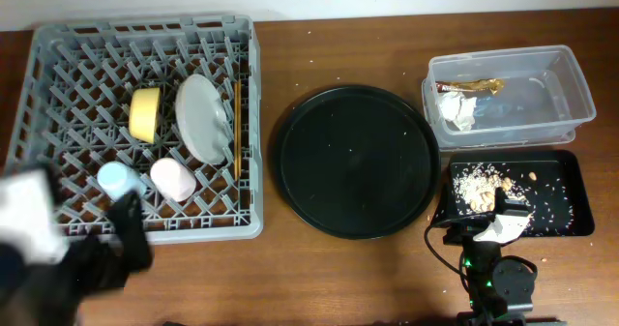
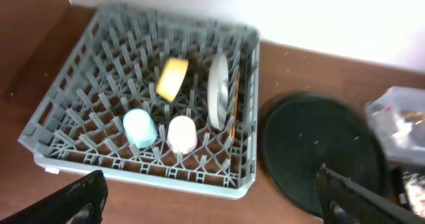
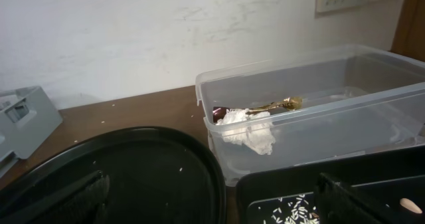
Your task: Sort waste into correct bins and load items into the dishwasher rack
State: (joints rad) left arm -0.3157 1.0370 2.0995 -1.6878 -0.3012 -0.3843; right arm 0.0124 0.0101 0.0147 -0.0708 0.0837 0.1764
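Observation:
The grey dishwasher rack (image 1: pixel 145 24) holds the yellow bowl (image 1: pixel 145 113), the pale plate (image 1: pixel 203 118) on edge, the chopsticks (image 1: pixel 237 123), the light-blue cup (image 1: pixel 118 179) and the pink cup (image 1: pixel 172 178). It also shows in the left wrist view (image 2: pixel 139 174). The clear tub (image 1: pixel 571 74) holds the white napkin (image 1: pixel 456 108) and the brown-gold wrapper (image 1: pixel 474 84). Beige food scraps (image 1: pixel 479 181) lie in the shallow black tray (image 1: pixel 571 215). My left gripper (image 2: pixel 212 207) is open and empty, in front of the rack. My right gripper (image 3: pixel 219 204) is open and empty, low by the black tray's near edge.
A large round black tray (image 1: pixel 353 160) sits on the brown table between the rack and the bins, with a few crumbs on it. My left arm (image 1: pixel 87 253) is a blur at the front left. A white wall runs behind the table.

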